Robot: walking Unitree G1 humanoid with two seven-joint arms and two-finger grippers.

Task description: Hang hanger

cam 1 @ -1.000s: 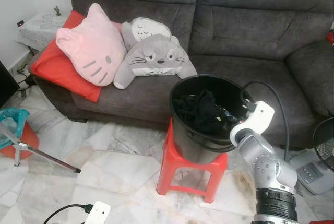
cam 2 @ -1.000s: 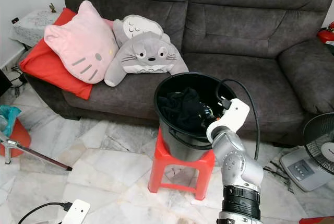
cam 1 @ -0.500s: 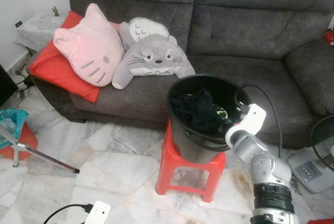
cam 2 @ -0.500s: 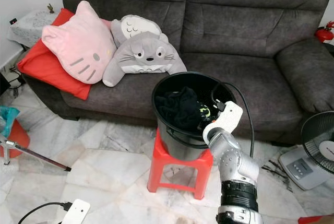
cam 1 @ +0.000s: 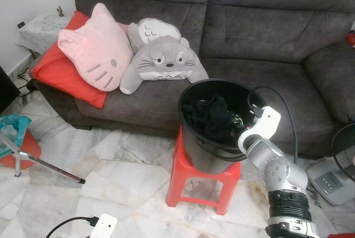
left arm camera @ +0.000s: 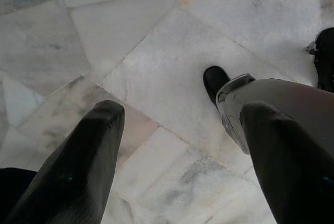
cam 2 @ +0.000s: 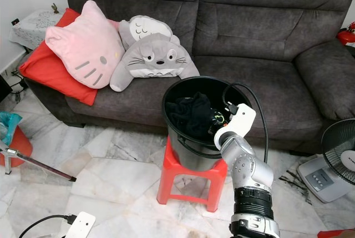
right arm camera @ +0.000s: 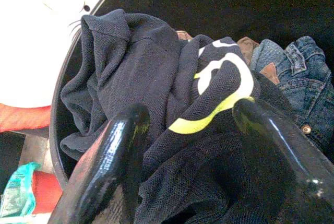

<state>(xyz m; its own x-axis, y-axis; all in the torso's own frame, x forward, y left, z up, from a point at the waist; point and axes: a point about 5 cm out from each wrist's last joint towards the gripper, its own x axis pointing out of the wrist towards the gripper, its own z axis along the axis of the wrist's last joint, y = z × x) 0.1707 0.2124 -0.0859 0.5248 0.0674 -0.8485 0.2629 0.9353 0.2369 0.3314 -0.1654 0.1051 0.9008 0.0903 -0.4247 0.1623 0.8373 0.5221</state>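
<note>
A black bucket (cam 1: 201, 155) stands on a red plastic stool (cam 1: 191, 176) in front of the sofa. It holds dark navy clothes (cam 1: 209, 117) and a pair of jeans (right arm camera: 292, 78). My right gripper (right arm camera: 189, 114) reaches over the bucket's right rim and hangs open just above the heap. A navy garment with a yellow and white mark (right arm camera: 219, 91) lies between its fingers, which are not closed on it. No hanger can be made out. My left gripper (left arm camera: 181, 110) hangs idle and open above the marble floor, close to my own foot (left arm camera: 215, 80).
A grey sofa (cam 1: 266, 38) carries a pink cat cushion (cam 1: 97, 46), a grey plush (cam 1: 163, 60) and a red cushion (cam 1: 55, 74). A fan (cam 1: 344, 152) stands at the right, a tripod leg (cam 1: 44, 166) and a red bin (cam 1: 16, 143) at the left, the white mount of my left wrist above the floor.
My right wrist has edged a little further over the bucket's rim toward the clothes. The whole view has shifted slightly with the camera. The left arm has not moved.
</note>
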